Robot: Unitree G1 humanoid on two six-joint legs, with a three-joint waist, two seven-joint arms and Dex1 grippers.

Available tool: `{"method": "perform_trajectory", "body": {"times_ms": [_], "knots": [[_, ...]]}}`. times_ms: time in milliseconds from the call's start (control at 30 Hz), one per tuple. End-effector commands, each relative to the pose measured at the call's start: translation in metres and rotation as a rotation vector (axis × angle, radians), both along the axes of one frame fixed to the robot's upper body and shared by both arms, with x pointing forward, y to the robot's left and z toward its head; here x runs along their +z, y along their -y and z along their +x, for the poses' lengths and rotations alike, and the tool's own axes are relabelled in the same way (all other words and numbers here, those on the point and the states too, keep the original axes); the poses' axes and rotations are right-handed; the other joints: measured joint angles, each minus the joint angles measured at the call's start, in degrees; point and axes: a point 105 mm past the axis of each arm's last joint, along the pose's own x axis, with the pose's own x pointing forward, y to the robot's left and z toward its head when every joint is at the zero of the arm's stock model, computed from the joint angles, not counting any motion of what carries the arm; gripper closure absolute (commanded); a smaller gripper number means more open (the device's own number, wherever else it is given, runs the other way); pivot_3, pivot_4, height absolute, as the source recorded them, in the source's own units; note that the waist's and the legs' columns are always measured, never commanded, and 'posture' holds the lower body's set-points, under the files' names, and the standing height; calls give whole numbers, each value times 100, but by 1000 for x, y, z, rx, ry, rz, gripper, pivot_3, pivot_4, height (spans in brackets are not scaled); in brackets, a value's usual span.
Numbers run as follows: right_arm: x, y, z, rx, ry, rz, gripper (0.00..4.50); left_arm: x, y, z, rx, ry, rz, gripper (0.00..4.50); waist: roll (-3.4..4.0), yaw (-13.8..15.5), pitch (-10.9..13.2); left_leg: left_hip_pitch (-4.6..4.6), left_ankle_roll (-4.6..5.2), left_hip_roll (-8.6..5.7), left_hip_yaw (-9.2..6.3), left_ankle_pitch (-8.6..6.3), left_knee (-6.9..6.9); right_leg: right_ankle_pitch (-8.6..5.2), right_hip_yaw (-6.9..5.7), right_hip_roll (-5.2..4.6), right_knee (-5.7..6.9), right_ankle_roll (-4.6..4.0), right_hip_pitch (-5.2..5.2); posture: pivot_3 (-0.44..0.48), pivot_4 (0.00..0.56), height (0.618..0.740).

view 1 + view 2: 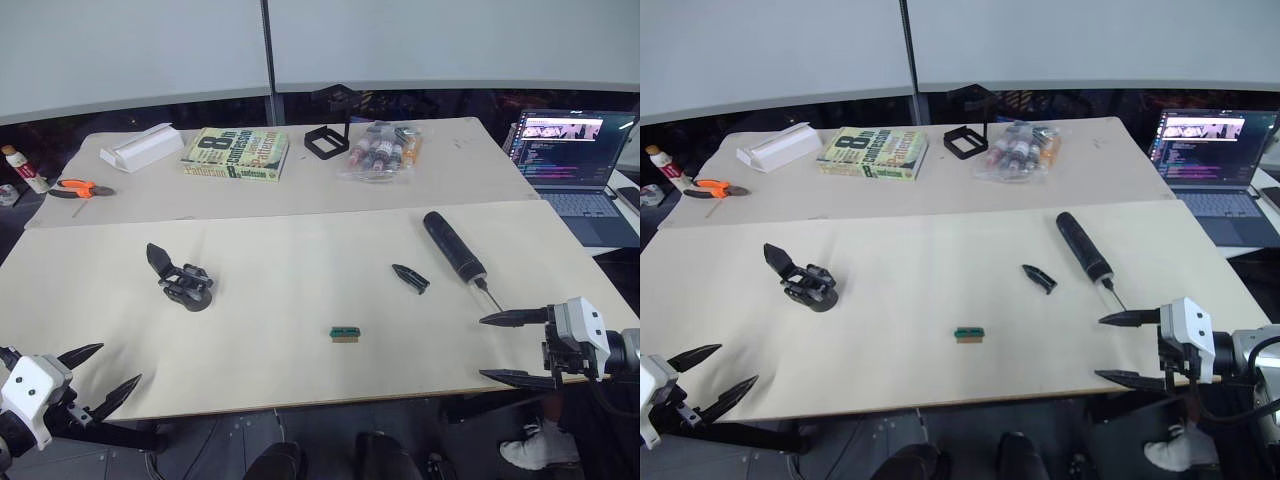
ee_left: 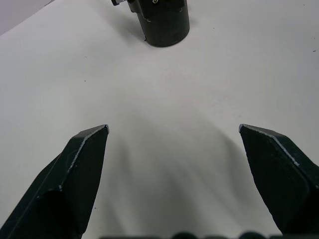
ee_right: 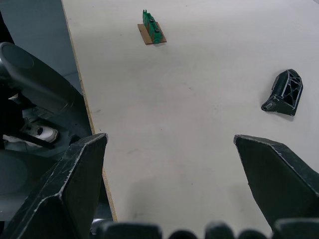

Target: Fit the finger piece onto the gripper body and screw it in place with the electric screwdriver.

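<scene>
Grippers sit at both near corners of the table (image 1: 300, 330), each holding nothing. Farthest left, the left gripper (image 1: 100, 374) hangs over the near edge with its two black fingers spread wide. Beyond it, on the left part of the pale tabletop, stands the gripper body (image 1: 182, 280), its rounded base on the surface and its one pointed finger tilted up and away; the left wrist view catches its base (image 2: 164, 22) ahead of the open jaws. Near the middle, closer to the front edge, lies a small green-and-tan block (image 1: 345, 333). Right of centre the finger piece (image 1: 410, 278) lies flat and loose, well apart from the gripper body. Just beside it to the right lies the electric screwdriver (image 1: 452, 245), its thin bit pointing toward the right gripper (image 1: 497, 348), whose jaws are also wide apart over the table's near right edge.
</scene>
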Motion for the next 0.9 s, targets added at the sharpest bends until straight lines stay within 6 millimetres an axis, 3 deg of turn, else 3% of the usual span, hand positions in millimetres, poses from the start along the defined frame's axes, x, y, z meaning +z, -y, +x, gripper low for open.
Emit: {"method": "perform_trajectory", "body": {"times_ms": [33, 133, 200, 333, 500, 633, 900], "knots": [[11, -11, 6, 31, 51, 38, 0, 20, -5, 1, 44, 99, -13, 72, 0, -1, 0, 0, 0, 0, 0, 0, 0, 0, 0, 0, 0, 0, 0, 0, 150, 740], [27, -37, 18, 53, 83, 151, 0, 40, -19, -1, 199, 248, -106, 72, -4, -51, 1, 3, -8, 9, 7, -7, 2, 8, -2, -1, 0, -5, -4, 0, 150, 740], [35, -50, 22, 57, 93, 203, 0, 41, -23, -7, 283, 285, -185, 72, -3, -57, 1, 1, -12, 13, 8, -7, 2, 9, -5, 1, 2, -7, -9, 0, 150, 740], [65, -81, 14, 162, 197, 433, 0, 16, -25, -31, 485, 281, -297, 72, -2, -61, 0, 2, -10, 13, 11, -19, 2, 9, -1, 3, -1, -6, -10, 0, 150, 740], [75, -94, 2, 273, 269, 510, 0, 4, -10, -40, 570, 302, -353, 72, -21, 49, 4, -2, 1, 11, 13, -25, 15, 12, -8, 2, -10, 0, -2, 0, 150, 740], [72, -97, -1, 325, 286, 483, 0, 10, 10, -20, 546, 324, -374, 72, -22, 114, 5, 3, 2, 10, 13, -27, 32, 16, -15, 1, -12, 8, 20, 0, 150, 740], [60, -96, 5, 320, 256, 472, 0, 14, 43, 51, 490, 292, -322, 72, -17, 61, 4, 64, 6, 10, 15, -31, 30, 16, -10, 10, -9, 7, 64, 0, 150, 740]]}}
